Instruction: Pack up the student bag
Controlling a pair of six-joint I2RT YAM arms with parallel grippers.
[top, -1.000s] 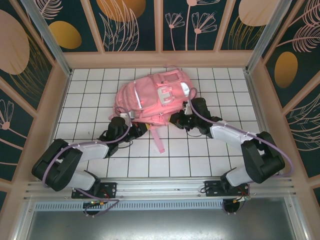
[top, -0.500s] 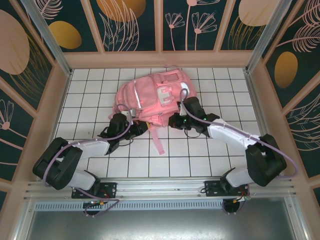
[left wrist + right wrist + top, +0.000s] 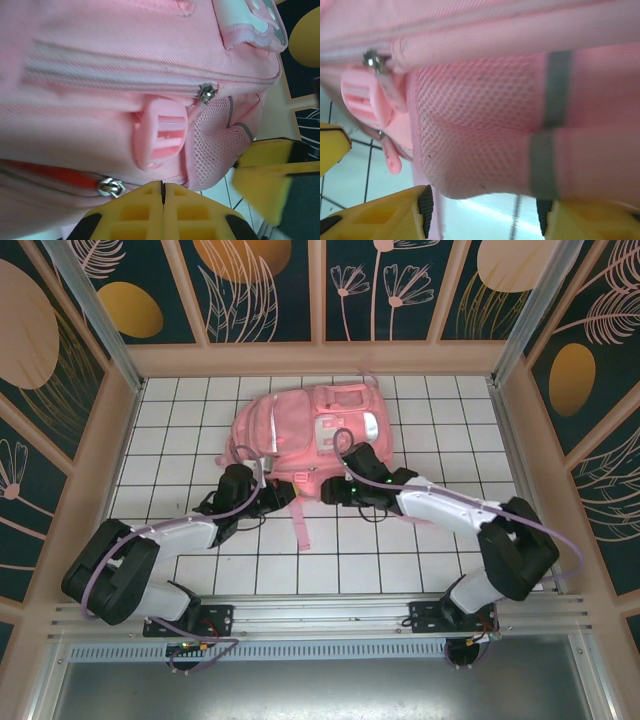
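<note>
The student bag (image 3: 300,425), a big pink backpack, lies on the white tiled table at the back middle. My left gripper (image 3: 281,496) is at its near edge, shut, with its yellow fingertips (image 3: 162,187) pressed together against the bag's lower seam. Just above them are a pink buckle (image 3: 160,132) and a metal zip pull (image 3: 111,186). Whether fabric is pinched I cannot tell. My right gripper (image 3: 336,490) stands open close beside it. Its fingers (image 3: 375,215) straddle the bulge of the mesh side pocket (image 3: 480,140), which has a grey band (image 3: 545,145).
A loose pink strap (image 3: 300,525) trails from the bag toward me across the tiles. Wooden walls (image 3: 120,430) close in the table on three sides. A metal rail (image 3: 320,615) runs along the near edge by the arm bases.
My right gripper has turned at the bag's near edge, staying close to the left gripper, and its jaws have opened. The bag shifted slightly. The left gripper stayed shut in place.
</note>
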